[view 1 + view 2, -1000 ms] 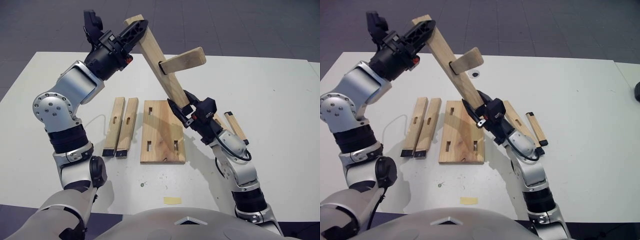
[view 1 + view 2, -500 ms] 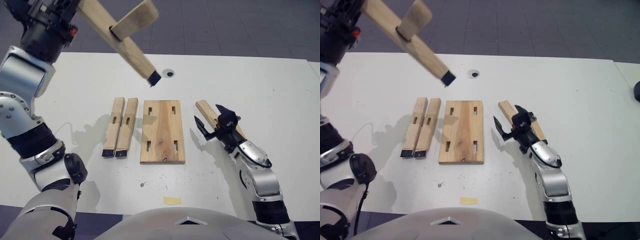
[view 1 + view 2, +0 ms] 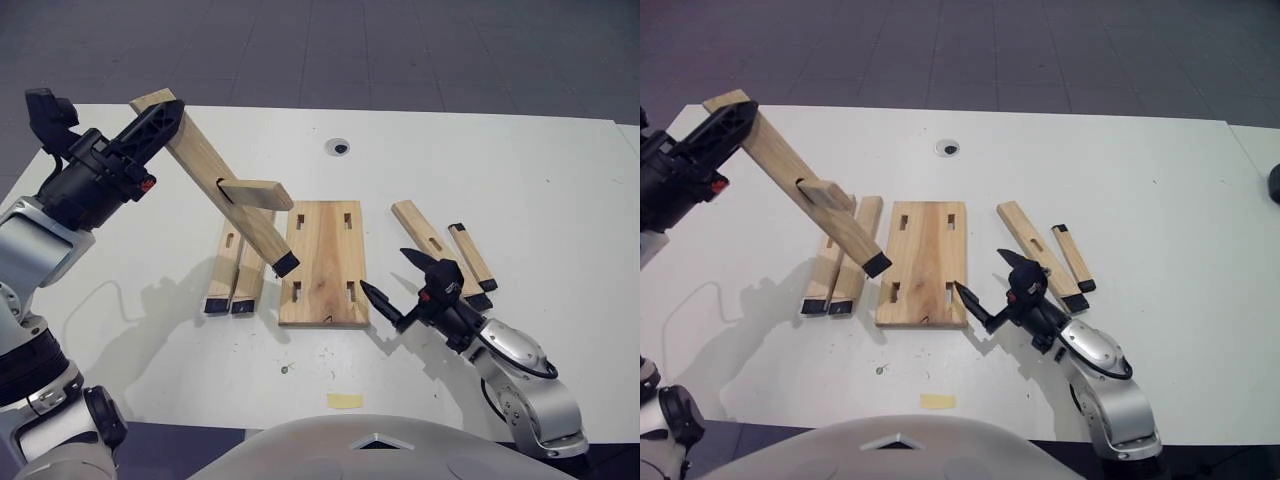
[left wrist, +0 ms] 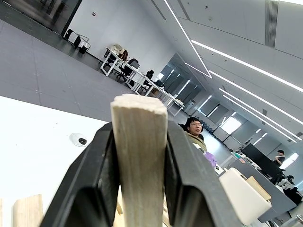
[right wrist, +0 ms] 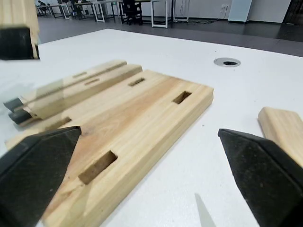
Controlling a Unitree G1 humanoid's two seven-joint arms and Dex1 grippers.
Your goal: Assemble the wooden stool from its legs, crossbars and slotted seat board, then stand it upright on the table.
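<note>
While the yellow slip [image 3: 345,401] lies nearest on the table [image 3: 540,180], too small for any writing on it to be read, the right gripper [image 3: 384,270] sits low just beyond it, spread wide and holding nothing. One fingertip is off to the right, toward a long piece, the other by the right edge of the seat board [image 3: 323,262], which lies flat mid-table with four slots facing up. Whether a tip touches the board's edge, I cannot tell.

Just right of the board lie two wooden pieces: a long piece [image 3: 418,225] and, beside it, a short piece [image 3: 470,257] with black ends. On the board's left, a pair of legs [image 3: 240,262] lies side by side, slots up, black caps toward the robot.

Now up and over to the left. The left gripper [image 3: 165,112] is clamped tight on the top end of a leg [image 3: 215,175], its fingers [image 4: 90,179] pressed against both sides of the wood. That leg slants down toward the board, with a crossbar [image 3: 255,193] seated in its slot and sticking out sideways. Its black-capped foot hangs by the board's left edge, above the lying pair; contact is unclear.

Farthest back, a round grommet [image 3: 340,147] sits in the tabletop.
</note>
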